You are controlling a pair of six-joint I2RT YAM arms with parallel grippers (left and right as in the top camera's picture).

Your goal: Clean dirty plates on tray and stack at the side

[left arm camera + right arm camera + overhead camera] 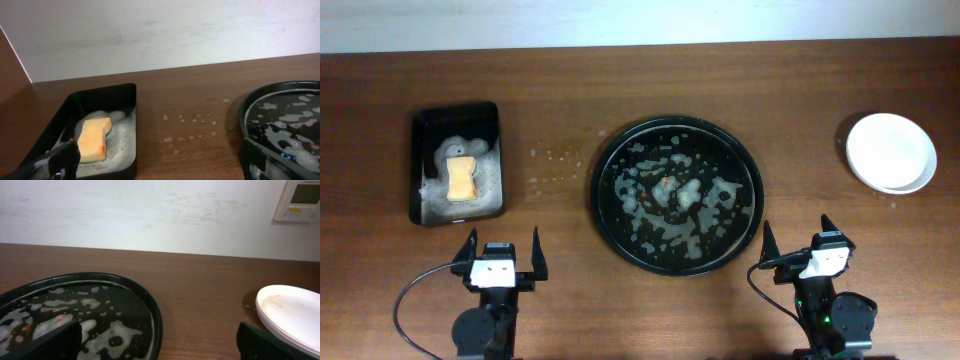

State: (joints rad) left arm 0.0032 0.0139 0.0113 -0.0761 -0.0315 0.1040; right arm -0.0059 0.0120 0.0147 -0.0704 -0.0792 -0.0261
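rectangular tray [418, 170]: foamy water | sponge [462, 178]: lying inside it | droplets [551, 155]: on table [720, 80] beside it

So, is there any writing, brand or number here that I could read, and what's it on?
No text can be read anywhere.
Wall panel: its screen and yellow sticker are too blurred to read.
Round tray, white plates, sponge: no markings visible.

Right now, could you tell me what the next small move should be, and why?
Probably none beyond leaving both hands parked: the tray holds only suds, no plates, and the white plates sit stacked at the right. The left hand and right hand are open and empty. A faint orange tint on the top plate in the right wrist view may deserve a look.
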